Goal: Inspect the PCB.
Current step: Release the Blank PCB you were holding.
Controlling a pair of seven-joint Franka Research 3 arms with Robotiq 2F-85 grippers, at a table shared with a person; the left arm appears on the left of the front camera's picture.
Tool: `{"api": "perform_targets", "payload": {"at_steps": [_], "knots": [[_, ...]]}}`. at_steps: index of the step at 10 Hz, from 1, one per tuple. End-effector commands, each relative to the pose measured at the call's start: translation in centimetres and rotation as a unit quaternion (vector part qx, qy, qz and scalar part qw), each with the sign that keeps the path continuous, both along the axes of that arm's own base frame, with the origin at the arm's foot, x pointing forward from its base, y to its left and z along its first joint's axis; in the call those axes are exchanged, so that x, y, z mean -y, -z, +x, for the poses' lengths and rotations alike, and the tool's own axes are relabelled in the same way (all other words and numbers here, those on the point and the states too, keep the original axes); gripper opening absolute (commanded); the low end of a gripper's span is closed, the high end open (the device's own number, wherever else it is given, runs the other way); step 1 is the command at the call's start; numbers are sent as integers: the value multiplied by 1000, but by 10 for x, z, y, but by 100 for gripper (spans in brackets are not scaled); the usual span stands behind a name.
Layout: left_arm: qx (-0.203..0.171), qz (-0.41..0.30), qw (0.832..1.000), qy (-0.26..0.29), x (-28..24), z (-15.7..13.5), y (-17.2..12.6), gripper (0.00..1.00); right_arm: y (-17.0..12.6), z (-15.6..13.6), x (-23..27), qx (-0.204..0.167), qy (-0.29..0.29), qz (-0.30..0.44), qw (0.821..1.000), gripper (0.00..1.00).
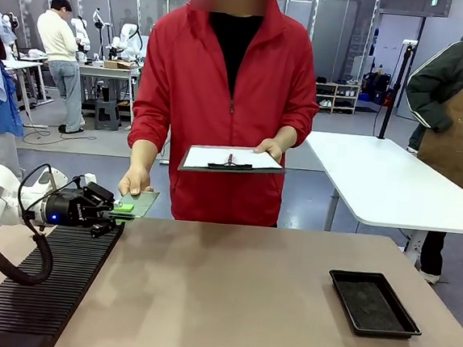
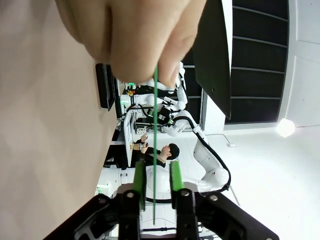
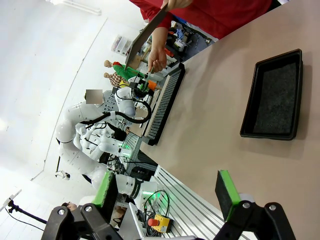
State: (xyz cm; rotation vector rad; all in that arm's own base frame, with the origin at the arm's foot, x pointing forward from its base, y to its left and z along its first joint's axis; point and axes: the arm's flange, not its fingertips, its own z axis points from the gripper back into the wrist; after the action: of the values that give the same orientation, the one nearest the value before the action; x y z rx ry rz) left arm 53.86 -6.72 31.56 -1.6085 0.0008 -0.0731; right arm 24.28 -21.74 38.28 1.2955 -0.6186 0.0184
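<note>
The PCB (image 1: 137,205) is a thin green board held level over the table's far left edge. A person's hand (image 1: 136,183) pinches its far end. My left gripper (image 1: 119,210) sits at the board's near end. In the left wrist view the PCB (image 2: 155,145) shows edge-on as a thin green line between the green pads (image 2: 139,181), with a small gap on each side, so the left gripper (image 2: 156,182) is open around it. The person's fingers (image 2: 135,35) grip the board's top. My right gripper (image 3: 167,192) hangs open and empty above the table.
The person in a red jacket holds a white-paper clipboard (image 1: 231,159) in the other hand. A shallow black tray (image 1: 373,302) lies at the right front. A ribbed black rack (image 1: 43,287) runs along the left edge under my left arm. Bare tabletop (image 1: 229,295) lies between them.
</note>
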Motion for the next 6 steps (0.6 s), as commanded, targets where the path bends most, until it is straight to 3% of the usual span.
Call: {"api": "perform_targets", "payload": {"at_steps": [1, 2, 3, 5, 6], "knots": [[1, 4, 1000, 3, 1, -1, 0, 61, -1, 1, 0, 10, 2, 4, 1000, 100], [0, 5, 1000, 1, 1, 0, 0, 67, -1, 1, 0, 10, 2, 4, 1000, 100], [0, 6, 1000, 2, 1, -1, -1, 87, -1, 1, 0, 10, 2, 4, 1000, 100], [-1, 5, 1000, 2, 1, -1, 1, 100, -1, 1, 0, 10, 2, 4, 1000, 100], [-3, 4, 1000, 2, 0, -1, 1, 100, -1, 1, 0, 10, 2, 4, 1000, 100]]}}
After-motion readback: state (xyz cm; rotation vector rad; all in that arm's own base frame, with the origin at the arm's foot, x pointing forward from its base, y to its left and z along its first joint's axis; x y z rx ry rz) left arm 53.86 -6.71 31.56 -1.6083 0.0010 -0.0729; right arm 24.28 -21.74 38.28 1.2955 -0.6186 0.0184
